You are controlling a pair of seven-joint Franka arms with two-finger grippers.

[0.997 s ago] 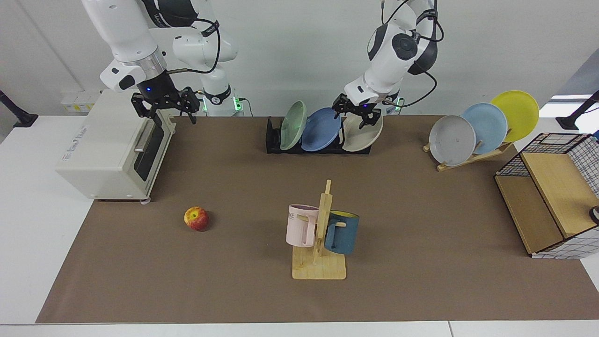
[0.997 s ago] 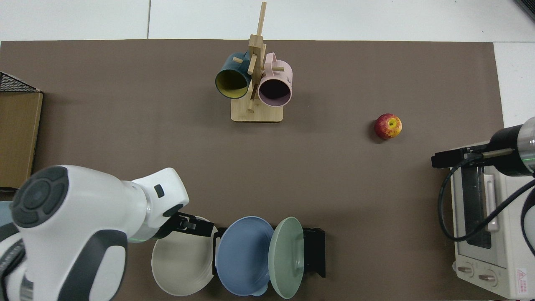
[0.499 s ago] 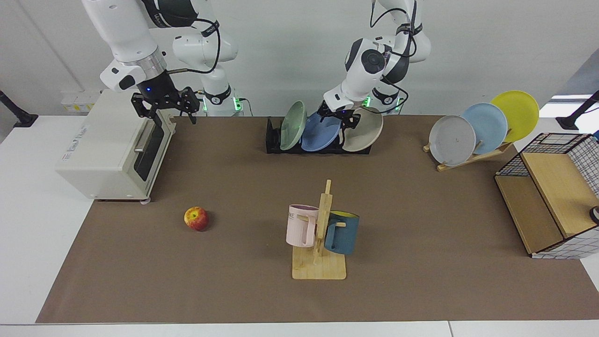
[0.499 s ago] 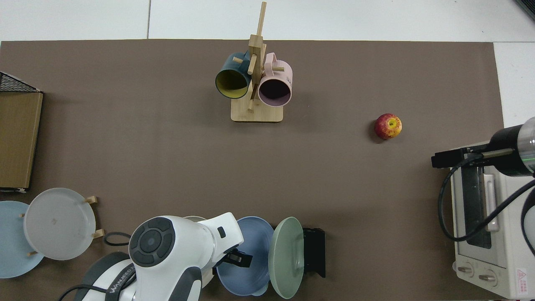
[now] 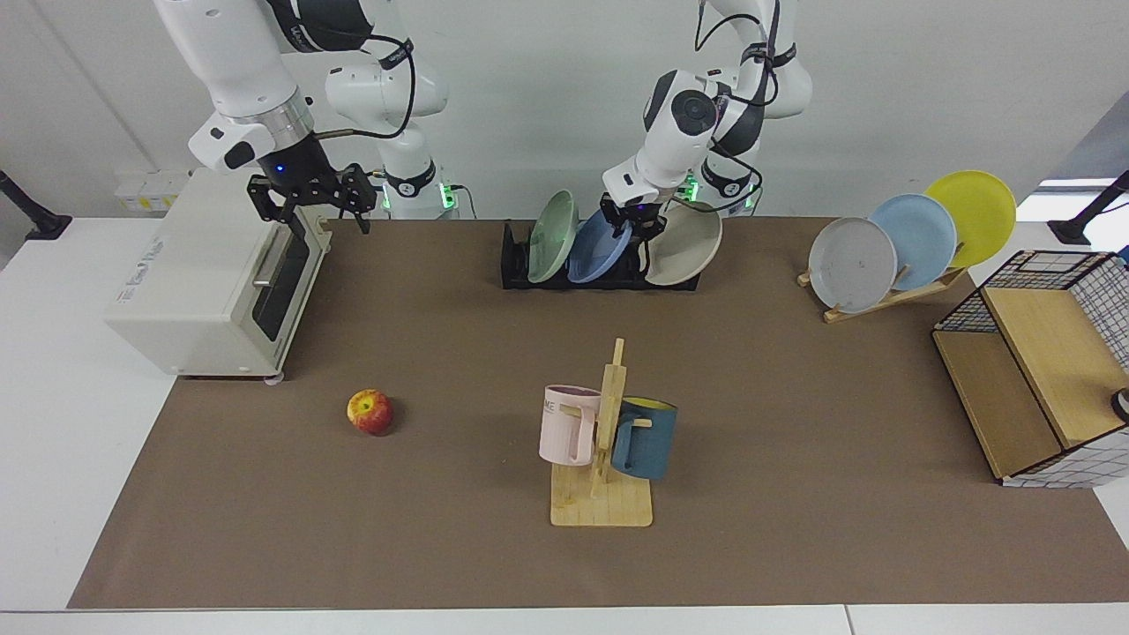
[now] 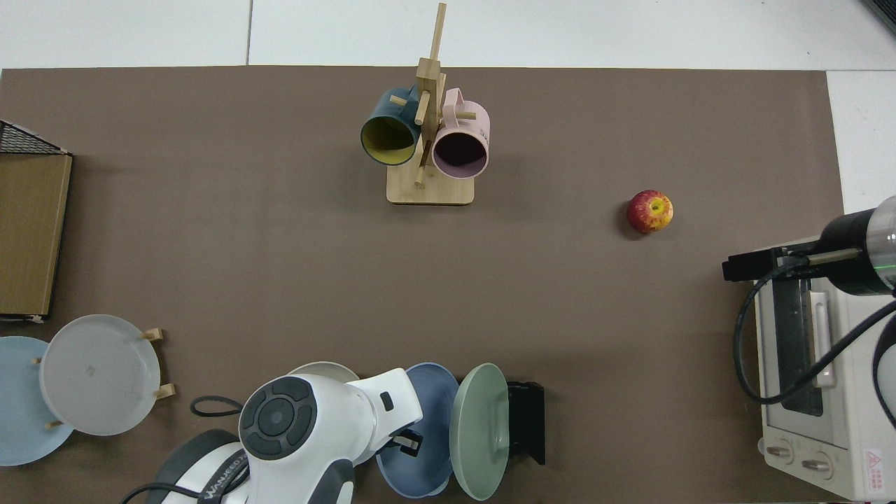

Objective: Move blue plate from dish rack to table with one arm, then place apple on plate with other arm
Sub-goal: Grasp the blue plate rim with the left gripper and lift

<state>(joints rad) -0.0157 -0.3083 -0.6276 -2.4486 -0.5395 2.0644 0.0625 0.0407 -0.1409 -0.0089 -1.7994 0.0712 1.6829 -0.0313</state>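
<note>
The bench (image 5: 53, 459) is a long white top covered by a wide brown mat (image 5: 794, 423). At the end of it that shows at the facing view's left stands a cream toaster oven (image 5: 207, 282), and above the oven's door edge the right arm waits, its forearm slanting down from above to the right gripper (image 5: 310, 205), whose jaws hang apart over nothing.

The left arm comes from its base behind the far edge of the mat, bends at a raised elbow and slopes down to the dish rack (image 5: 516, 265), a low black slotted rack. The left gripper (image 5: 633, 222) is at the upper edge of the blue plate (image 5: 595, 251), pointing down; in the top view the arm's white shell covers most of it, and I cannot tell how its jaws stand, nor whether they touch the plate. The blue plate stands tilted in the rack's middle slot, between a pale green plate (image 5: 552, 236) and a beige plate (image 5: 686, 249).

At the opposite end of the bench, a wooden stand (image 5: 891, 295) holds a grey plate (image 5: 851, 265), a sky-blue plate (image 5: 917, 231) and a yellow plate (image 5: 975, 212), with a wire and wood basket (image 5: 1041, 362) just beyond it.

Nearer the camera in the facing view, a wooden mug tree (image 5: 604, 476) carries a pink mug (image 5: 567, 425) and a dark teal mug (image 5: 646, 438).

The apple (image 5: 370, 412) lies on the mat alone, well apart from the rack and both grippers, in front of the oven.
</note>
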